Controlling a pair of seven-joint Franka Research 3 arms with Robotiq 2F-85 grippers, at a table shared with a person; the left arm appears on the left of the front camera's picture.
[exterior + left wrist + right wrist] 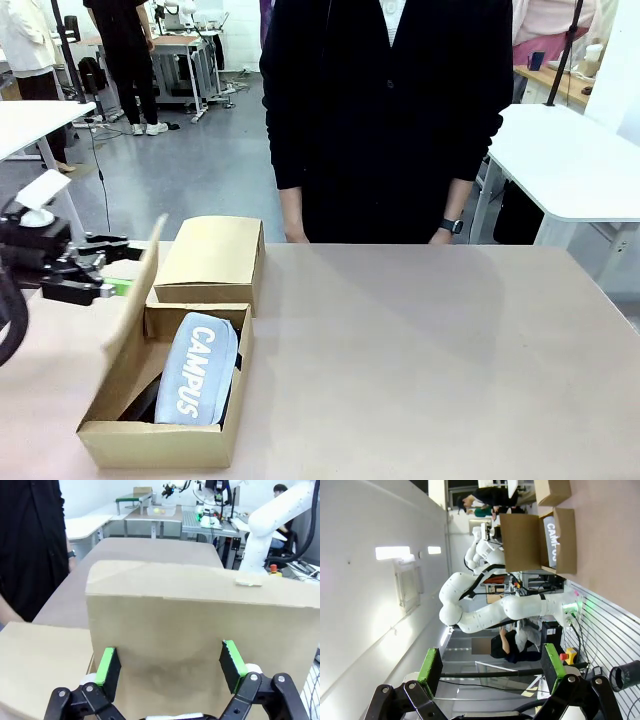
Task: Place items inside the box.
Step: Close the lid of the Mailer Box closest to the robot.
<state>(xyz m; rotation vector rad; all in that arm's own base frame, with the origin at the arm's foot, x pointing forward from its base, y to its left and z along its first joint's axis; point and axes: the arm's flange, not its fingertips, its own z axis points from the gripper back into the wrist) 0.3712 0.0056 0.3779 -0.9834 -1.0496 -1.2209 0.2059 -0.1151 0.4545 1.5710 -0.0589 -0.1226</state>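
Observation:
An open cardboard box [150, 445] stands at the table's near left. Inside it lies the grey pencil case lettered "CAMPUS" [197, 368], with dark items [146, 404] mostly hidden beneath it. My left gripper [112, 265] hovers open just outside the box's raised left flap [133, 305]. In the left wrist view that flap [200, 620] faces my left gripper [170, 665] broadside, with nothing held between the green pads [107, 667]. My right gripper [491, 664] is open and empty, far from the box [565, 535]; the pencil case [552, 539] is visible in it.
A second, closed cardboard box stands just behind the open one. A person in black [385, 110] stands at the far edge, hands [441, 237] resting by it. The tan table [430, 360] stretches bare to the right. White tables [580, 165] stand beyond.

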